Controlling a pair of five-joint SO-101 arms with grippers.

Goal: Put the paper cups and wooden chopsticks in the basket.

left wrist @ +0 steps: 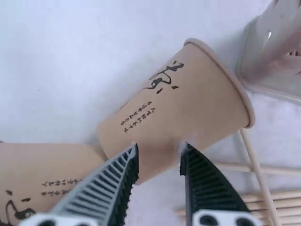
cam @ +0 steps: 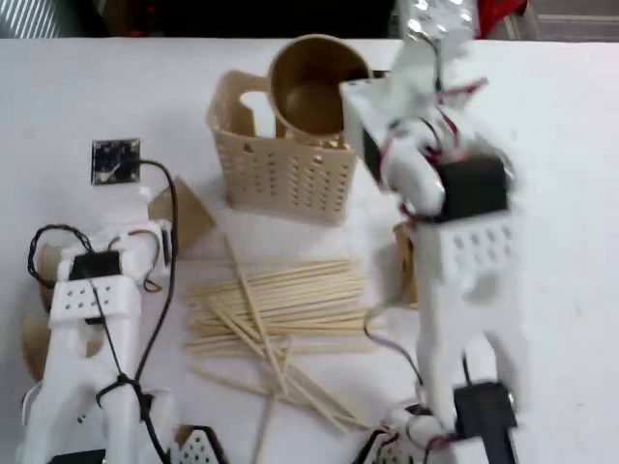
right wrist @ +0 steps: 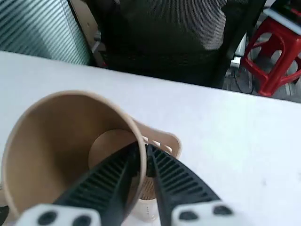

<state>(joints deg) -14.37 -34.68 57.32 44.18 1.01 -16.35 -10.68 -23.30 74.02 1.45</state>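
Note:
My right gripper [right wrist: 142, 151] is shut on the rim of a brown paper cup [right wrist: 61, 146], one finger inside and one outside. That cup [cam: 314, 87] hangs tilted over the cream perforated basket [cam: 280, 169]. My left gripper [left wrist: 160, 150] is open, its fingertips over the near edge of a second paper cup [left wrist: 183, 108] lying on its side on the table. A third cup [left wrist: 42, 174] lies just to the left of it. A loose pile of wooden chopsticks [cam: 276, 309] lies in front of the basket, between the two arms.
More brown cups lie beside the left arm [cam: 37, 261]. A brown shape [cam: 402, 261], perhaps another cup, is partly hidden behind the right arm. A small black square [cam: 115, 160] with a cable sits at the left. A corner of the basket [left wrist: 277, 52] shows near the lying cup.

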